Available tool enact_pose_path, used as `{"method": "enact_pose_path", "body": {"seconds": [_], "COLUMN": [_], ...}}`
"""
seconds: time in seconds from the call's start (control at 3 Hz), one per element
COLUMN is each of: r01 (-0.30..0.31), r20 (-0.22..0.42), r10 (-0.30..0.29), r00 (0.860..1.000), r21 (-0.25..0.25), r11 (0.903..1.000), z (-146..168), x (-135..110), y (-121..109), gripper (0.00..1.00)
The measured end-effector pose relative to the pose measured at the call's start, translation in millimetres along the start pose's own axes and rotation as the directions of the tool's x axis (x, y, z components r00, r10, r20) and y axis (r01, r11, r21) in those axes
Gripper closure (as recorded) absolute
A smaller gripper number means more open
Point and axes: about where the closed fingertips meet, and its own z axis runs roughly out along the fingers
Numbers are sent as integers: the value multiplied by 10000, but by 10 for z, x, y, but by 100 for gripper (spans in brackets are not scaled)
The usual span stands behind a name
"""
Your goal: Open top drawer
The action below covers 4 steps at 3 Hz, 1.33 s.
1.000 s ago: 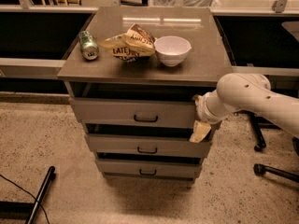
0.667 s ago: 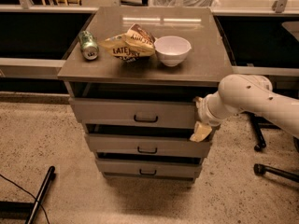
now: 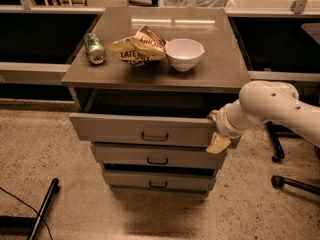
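My white arm [image 3: 272,106] stretches in from the right edge of the camera view, rising leftward, then bending down, its rounded forearm ending in a ribbed wrist [image 3: 229,124]. My gripper [image 3: 216,133] sits at its left tip, right of centre, pointing left.

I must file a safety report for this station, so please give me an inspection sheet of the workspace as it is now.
Surface: grey cabinet top, carrying three items.
Job's things: top drawer pulled out partway, dark inside.
Clutter: green can on its side, chip bag, white bowl, all on the cabinet top.
Grippers: gripper at the right end of the top drawer's front, away from the handle.
Cables: thin black cable on the floor, lower left.
Surroundings: two lower drawers; chair base at right.
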Motion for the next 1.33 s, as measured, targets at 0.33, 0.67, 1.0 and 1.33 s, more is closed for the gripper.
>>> {"method": "enact_pose_path", "body": {"seconds": [0.33,0.67,1.0,1.33], "r01": [0,0,1,58], "r20": [0,0,-2,-478], "r10": [0,0,-1,-88], "r00": [10000,10000,10000,9988], "r21": [0,-1,-4,-631], "r11": [10000,10000,10000,9980], "z": [0,1,1,83], "x": [0,0,0,24], "y": [0,0,1,40], "gripper": [11,0,0,2]}}
